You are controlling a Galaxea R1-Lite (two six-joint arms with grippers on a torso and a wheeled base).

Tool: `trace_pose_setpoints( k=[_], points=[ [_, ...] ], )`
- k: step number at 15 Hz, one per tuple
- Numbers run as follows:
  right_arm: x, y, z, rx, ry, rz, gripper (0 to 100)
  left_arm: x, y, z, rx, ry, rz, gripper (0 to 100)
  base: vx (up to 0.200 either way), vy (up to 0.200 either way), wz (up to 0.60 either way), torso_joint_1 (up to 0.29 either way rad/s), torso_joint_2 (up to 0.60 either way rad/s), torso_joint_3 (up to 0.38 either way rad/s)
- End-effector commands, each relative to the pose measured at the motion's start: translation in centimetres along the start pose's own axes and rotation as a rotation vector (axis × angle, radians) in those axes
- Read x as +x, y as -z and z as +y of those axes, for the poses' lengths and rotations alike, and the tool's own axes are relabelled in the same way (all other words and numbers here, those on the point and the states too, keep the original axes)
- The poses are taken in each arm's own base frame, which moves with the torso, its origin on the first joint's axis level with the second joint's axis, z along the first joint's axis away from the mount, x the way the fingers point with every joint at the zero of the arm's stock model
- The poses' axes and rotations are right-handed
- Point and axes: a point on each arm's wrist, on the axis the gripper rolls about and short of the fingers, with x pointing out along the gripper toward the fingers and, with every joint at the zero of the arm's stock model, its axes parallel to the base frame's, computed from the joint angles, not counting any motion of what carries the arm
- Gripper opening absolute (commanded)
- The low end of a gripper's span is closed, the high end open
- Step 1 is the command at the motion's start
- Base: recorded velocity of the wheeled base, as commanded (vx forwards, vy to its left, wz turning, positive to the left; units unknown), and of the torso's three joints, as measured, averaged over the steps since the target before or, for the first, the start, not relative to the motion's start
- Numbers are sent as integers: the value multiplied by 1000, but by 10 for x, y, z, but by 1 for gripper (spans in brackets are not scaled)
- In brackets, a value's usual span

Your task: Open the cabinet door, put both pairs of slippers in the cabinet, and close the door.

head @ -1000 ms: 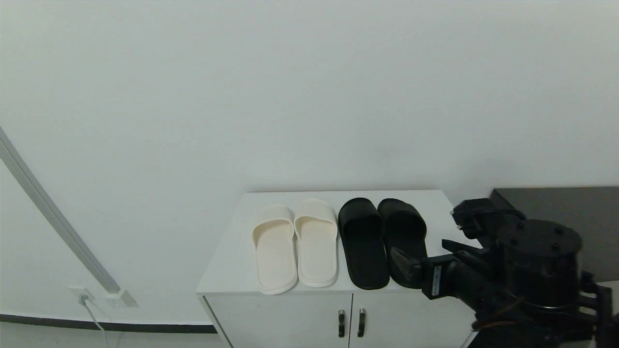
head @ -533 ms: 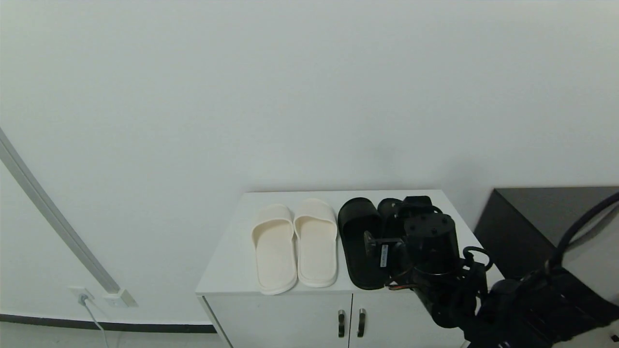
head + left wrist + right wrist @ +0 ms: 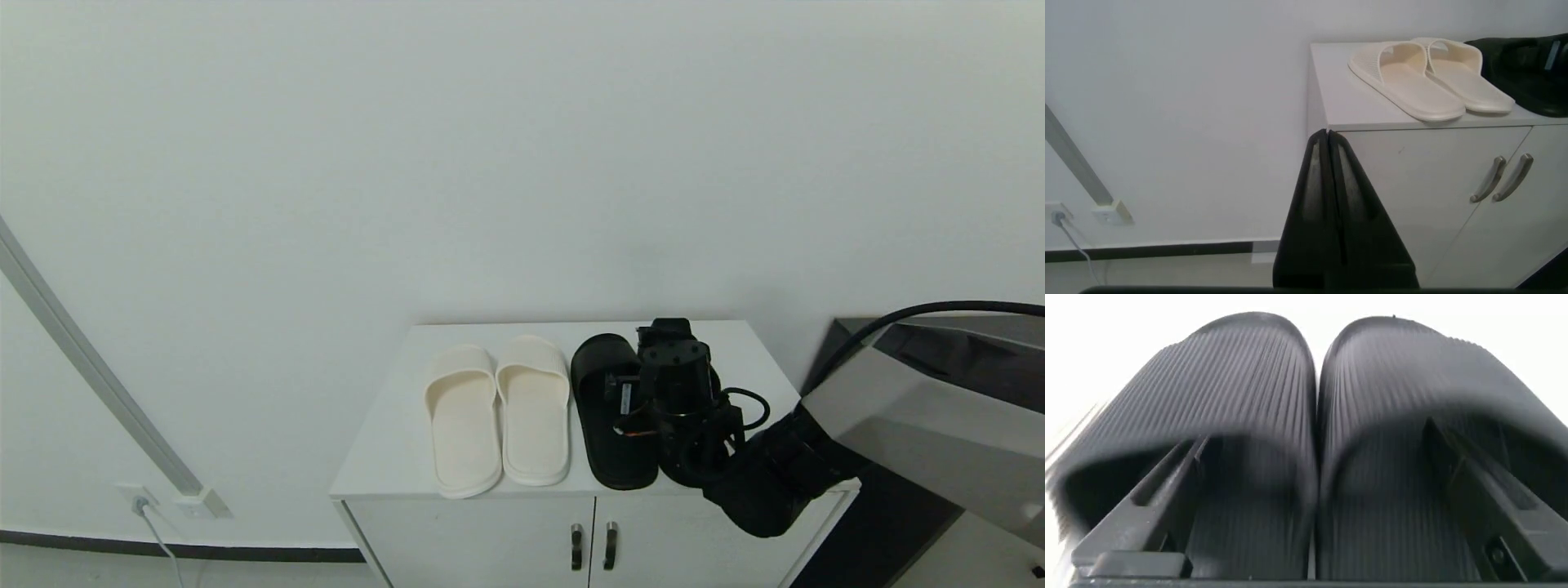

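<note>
Atop cabinet [image 3: 384,445], white slippers [image 3: 461,425], black slippers [image 3: 620,461] lie front-to-back, toes toward wall [image 3: 522,163].

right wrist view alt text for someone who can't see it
A pair of black slippers seen very close up, their ribbed straps side by side. The right gripper is open, with one dark finger reaching forward in front of each slipper.

left slipper pair [image 3: 498,416] | right slipper pair [image 3: 608,453] beside it | both on cabinet [image 3: 384,445]
</note>
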Motion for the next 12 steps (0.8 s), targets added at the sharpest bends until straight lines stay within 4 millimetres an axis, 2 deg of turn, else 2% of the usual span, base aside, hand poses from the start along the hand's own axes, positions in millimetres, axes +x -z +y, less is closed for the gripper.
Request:
trace_pose_setpoints(
  k=[1,3,4,9,12],
  points=[
    [14,5,2,-10,12,-4,100,0,0,0,0,0,1,0,0,0,0,0,0,0],
    [23,1,4,-9,16,-26,100,0,0,0,0,0,1,0,0,0,0,0,0,0],
    [25,1,4,-9,18,-27,0,0,0,0,0,0,1,0,0,0,0,0,0,0],
    [24,2,2,-13,21,-24,0,0,0,0,-2,0,1,0,0,0,0,0,0,0],
    [6,-14,-2,-35,12,-41,0,0,0,0,-2,0,1,0,0,0,0,0,0,0]
  ],
)
